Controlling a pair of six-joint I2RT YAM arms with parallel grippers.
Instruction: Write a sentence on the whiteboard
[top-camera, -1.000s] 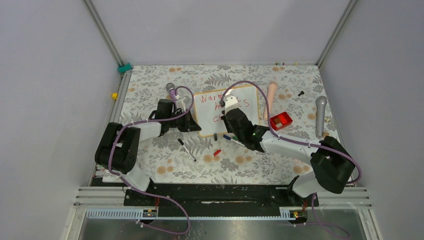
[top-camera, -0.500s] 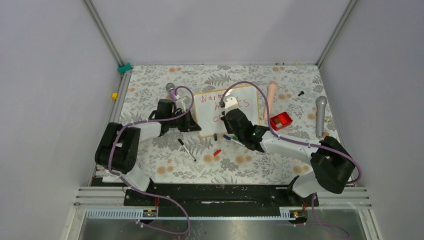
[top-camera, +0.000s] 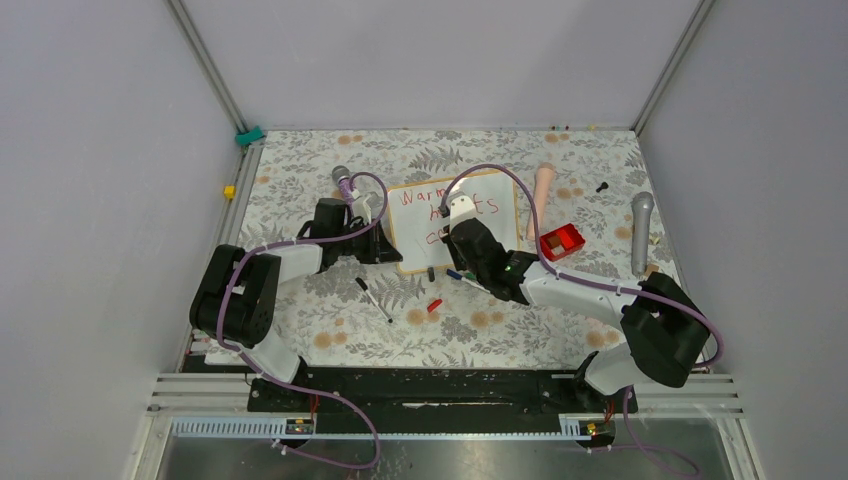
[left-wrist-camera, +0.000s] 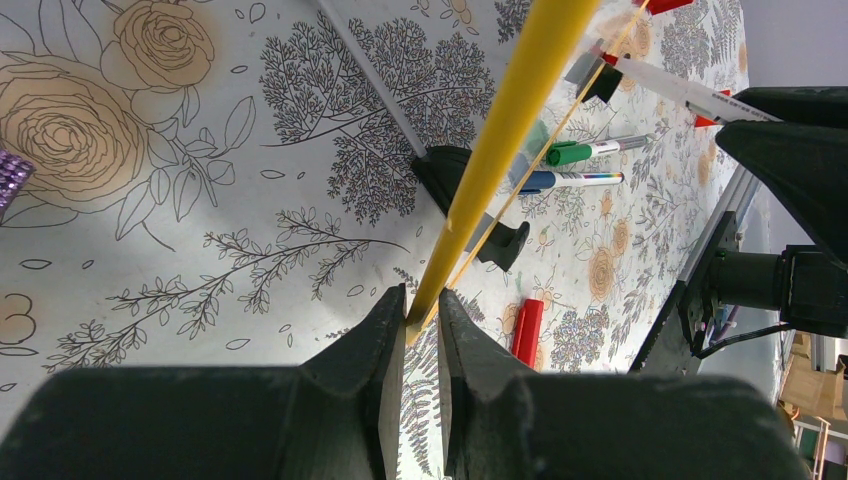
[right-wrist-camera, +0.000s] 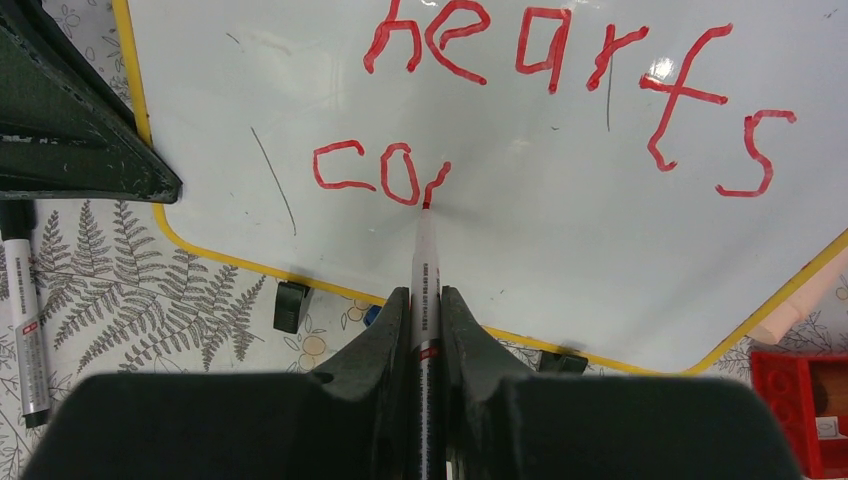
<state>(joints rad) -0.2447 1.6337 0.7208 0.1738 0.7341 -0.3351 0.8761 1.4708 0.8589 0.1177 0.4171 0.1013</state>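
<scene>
Board (top-camera: 408, 242) sits on the floral cloth (top-camera: 300, 160), mid-table, slightly rotated, between the two arms. Black clip feet (right-wrist-camera: 291, 305) show under its near edge.

Left gripper (left-wrist-camera: 420, 308): clenched on the board's yellow frame at the left edge. Its fingers (left-wrist-camera: 385, 340) are nearly together, with the frame nipped between them.

Right gripper (right-wrist-camera: 426, 305): clamped on a red marker (right-wrist-camera: 425, 255). The barrel runs out between the jaws and the tip touches the white surface.

Sentence (right-wrist-camera: 560, 60): red hand lettering.
- Top line: "Warm", read from the top view, where the right arm hides much of the rest.
- Second line: "hearts", read from the right wrist view.
- Third line, lower left: "co" plus a short slanted stroke. The marker tip sits at the foot of that stroke.

Loose items on the cloth:
- Green marker (left-wrist-camera: 575, 153) and blue marker (left-wrist-camera: 565, 181) lie side by side, just off the board's near edge.
- Red cap (left-wrist-camera: 527, 330) lies nearer the bases.
- Black-capped pen (top-camera: 373, 298) lies left of the cap, apart from it.
- Red box (top-camera: 561, 241) is just right of the board.
- Pale pink piece (top-camera: 541, 195) lies along the board's right edge; cannot tell what it is.
- Grey microphone (top-camera: 640, 230) is well off to the right.
- Second microphone (top-camera: 342, 178), with a purple band, is by the left wrist
</scene>
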